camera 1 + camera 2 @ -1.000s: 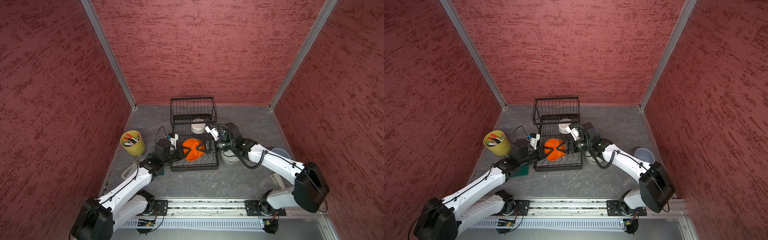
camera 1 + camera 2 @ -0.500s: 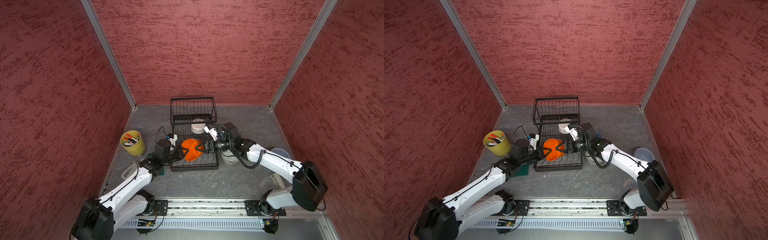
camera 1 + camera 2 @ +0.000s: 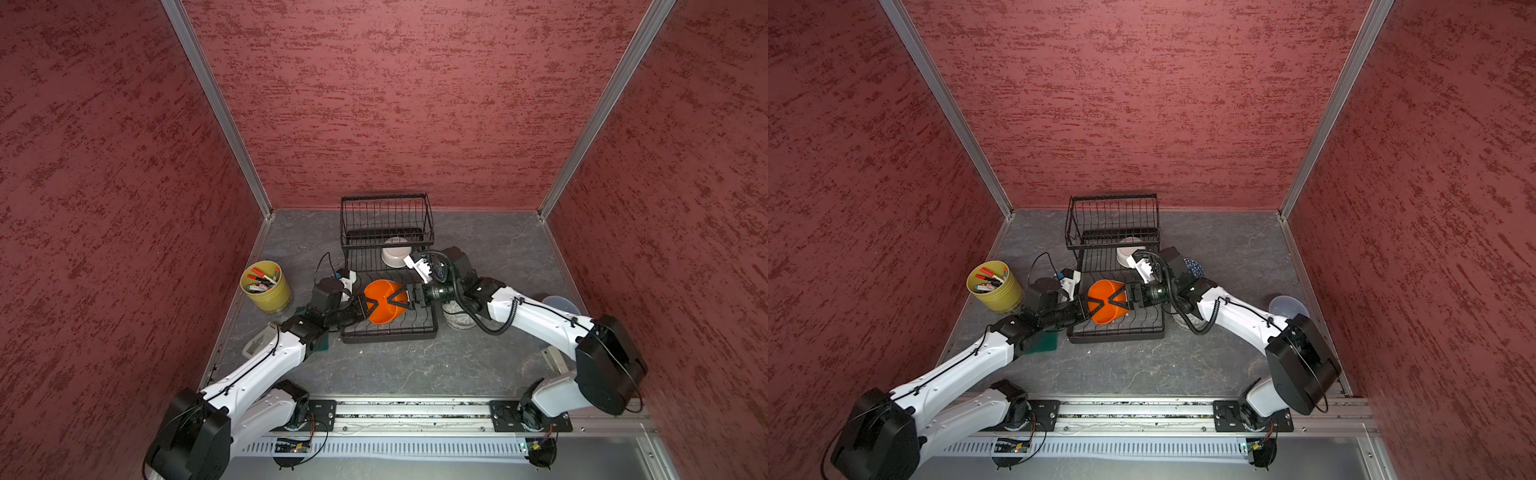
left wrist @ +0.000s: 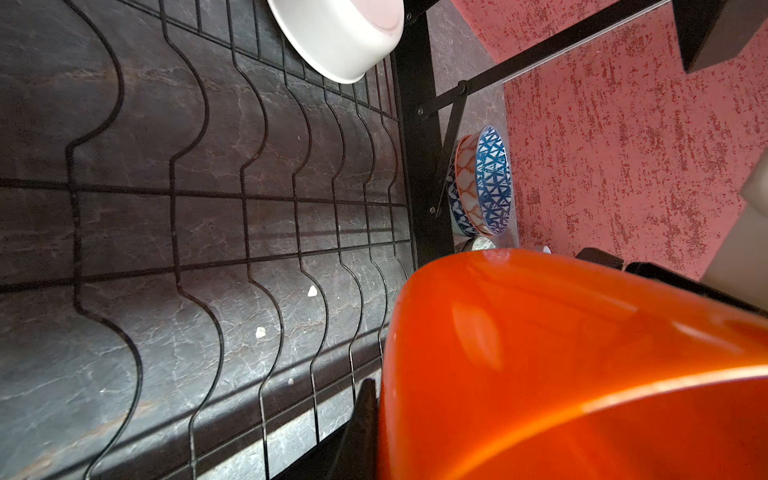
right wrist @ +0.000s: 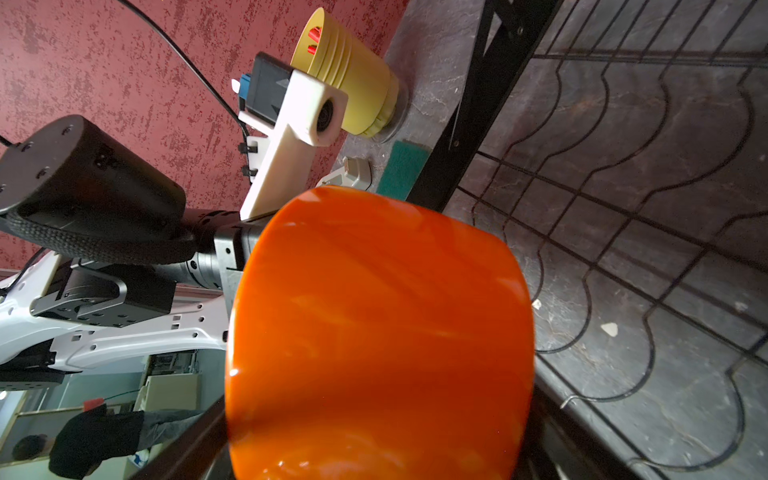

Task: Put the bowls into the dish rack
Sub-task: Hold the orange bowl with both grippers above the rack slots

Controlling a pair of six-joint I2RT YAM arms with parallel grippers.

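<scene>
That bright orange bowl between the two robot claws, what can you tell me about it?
The orange bowl is plain, glossy and glazed-looking, round with sides narrowing to the base, no pattern. It is tipped, over the lower tray of the black dish rack. The left gripper is shut on its rim, while the right gripper straddles it from the opposite side, jaws wide; whether they press on it is unclear.

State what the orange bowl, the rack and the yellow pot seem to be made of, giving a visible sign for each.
Orange bowl: probably glazed ceramic, though glossy plastic is possible; smooth surface with bright reflections.
Rack: metal wire with a matt black coating; thin bent rods and flat bars.
Yellow pot: likely matt plastic; ribbed wall, dull sheen.
</scene>
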